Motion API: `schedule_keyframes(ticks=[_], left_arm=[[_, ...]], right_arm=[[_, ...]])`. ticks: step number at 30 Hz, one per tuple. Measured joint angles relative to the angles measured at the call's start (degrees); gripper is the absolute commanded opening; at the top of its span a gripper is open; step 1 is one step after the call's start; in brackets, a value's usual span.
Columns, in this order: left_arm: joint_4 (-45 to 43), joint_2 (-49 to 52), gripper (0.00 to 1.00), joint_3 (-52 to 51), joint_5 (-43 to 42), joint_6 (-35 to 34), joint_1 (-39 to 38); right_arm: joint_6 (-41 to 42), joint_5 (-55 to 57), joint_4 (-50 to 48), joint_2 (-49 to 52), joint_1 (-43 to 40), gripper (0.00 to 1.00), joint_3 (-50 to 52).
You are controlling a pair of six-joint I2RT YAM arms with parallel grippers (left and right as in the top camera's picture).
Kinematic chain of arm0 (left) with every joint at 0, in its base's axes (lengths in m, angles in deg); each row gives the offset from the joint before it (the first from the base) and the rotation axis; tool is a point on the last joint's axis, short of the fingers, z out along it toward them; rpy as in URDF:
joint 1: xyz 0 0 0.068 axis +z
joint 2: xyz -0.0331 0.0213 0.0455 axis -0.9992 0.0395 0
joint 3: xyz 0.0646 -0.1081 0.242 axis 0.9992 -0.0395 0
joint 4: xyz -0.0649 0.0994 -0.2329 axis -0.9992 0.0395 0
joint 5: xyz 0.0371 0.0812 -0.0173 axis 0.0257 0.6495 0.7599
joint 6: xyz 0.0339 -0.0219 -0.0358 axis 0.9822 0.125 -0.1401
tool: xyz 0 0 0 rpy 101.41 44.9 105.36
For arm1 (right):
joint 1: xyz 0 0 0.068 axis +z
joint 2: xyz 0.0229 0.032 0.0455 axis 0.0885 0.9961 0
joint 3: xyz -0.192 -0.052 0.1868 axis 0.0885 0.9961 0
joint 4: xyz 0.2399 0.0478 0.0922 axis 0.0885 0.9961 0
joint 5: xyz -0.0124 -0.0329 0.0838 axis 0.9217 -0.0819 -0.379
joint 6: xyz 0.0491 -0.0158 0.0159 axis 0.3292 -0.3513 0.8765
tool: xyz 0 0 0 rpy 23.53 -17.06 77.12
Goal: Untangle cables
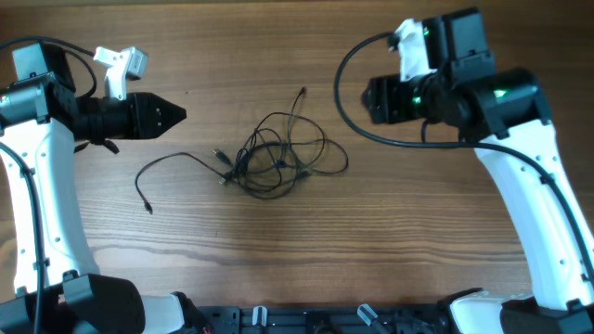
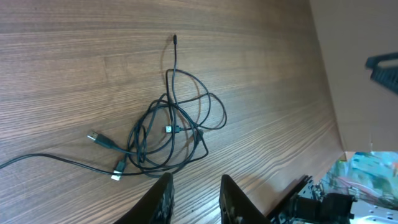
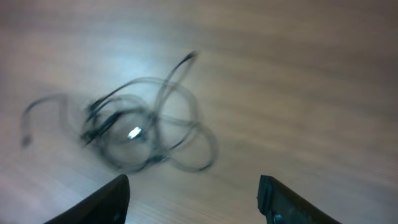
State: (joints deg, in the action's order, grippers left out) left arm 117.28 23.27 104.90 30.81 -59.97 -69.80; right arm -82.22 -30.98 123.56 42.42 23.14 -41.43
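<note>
Wooden table [image 1: 297, 269] fills the overhead view, one white-and-black arm to each side of it. Both arms hang above the boards, well apart from the work. Left gripper [image 2: 196, 180]: jaws partly open, nothing between them. Right gripper [image 3: 194, 182]: jaws spread wide, also empty. The right wrist view is blurred, so we trust it for little else. The cables [image 1: 278, 153] lie in a loose knot of overlapping loops at mid-table, between the two grippers. One long strand [image 1: 176, 160] trails out to the left and ends in a small plug [image 1: 148, 208]. A second end [image 1: 303, 92] pokes out towards the far edge. Two pale plugs [image 2: 93, 135] [image 2: 117, 176] rest beside the knot. In our judgement a pinch into the dense middle would catch several cords at once, and pulling then would tighten the crossings rather than free them. Dragging by one end risks the whole bundle sliding along, since nothing pins it. The cords are very thin, so the fingers may close on bare wood and miss. Surface is a smooth, matt wood grain with no mat on it. Past the table edge we see a pale strip and some coloured clutter [image 2: 364, 177], too small to name.
</note>
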Motion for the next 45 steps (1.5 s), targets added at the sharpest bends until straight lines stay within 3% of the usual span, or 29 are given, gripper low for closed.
schedule_keyframes(ticks=[5,7,9,18,25,27,31,36,40,42,45], left_arm=[[-3.5,0.0,0.38,0.0,4.7,-0.8,0.1],[-4.4,0.0,0.38,0.0,5.7,-1.7,0.2],[-4.4,0.0,0.38,0.0,6.4,-2.3,0.2],[-3.7,0.0,0.39,0.0,7.9,-2.7,0.2],[-2.9,0.0,0.39,0.0,7.9,-2.7,0.2],[-2.6,0.0,0.39,0.0,7.9,-2.7,0.2],[-2.4,0.0,0.39,0.0,7.9,-2.7,0.2],[-2.4,0.0,0.38,0.0,7.9,-2.7,0.2],[-2.4,0.0,0.38,0.0,7.9,-2.7,0.2],[-2.4,0.0,0.38,0.0,7.9,-2.7,0.2],[-2.4,0.0,0.38,0.0,7.9,-2.7,0.2]], right_arm=[[-8.5,-12.4,-2.7,4.6,7.1,0.74,7.9],[-11.2,-13.6,-5.0,8.0,11.8,0.61,8.9],[-13.6,-14.4,-9.4,11.7,17.6,0.61,9.0],[-14.6,-16.0,-22.4,23.7,26.8,0.59,9.0],[-4.5,-16.9,-41.9,27.7,27.0,0.56,9.5],[-1.5,-16.3,-42.8,28.2,27.0,0.55,9.5],[6.1,-10.6,-36.8,29.0,27.0,0.57,9.4],[16.1,0.4,-26.6,29.4,27.0,0.71,9.4],[15.9,-1.8,-30.3,29.5,27.0,0.72,9.4],[10.9,-8.0,-37.5,29.9,27.0,0.72,9.4],[11.1,-10.5,-41.9,31.1,27.0,0.67,9.4]])
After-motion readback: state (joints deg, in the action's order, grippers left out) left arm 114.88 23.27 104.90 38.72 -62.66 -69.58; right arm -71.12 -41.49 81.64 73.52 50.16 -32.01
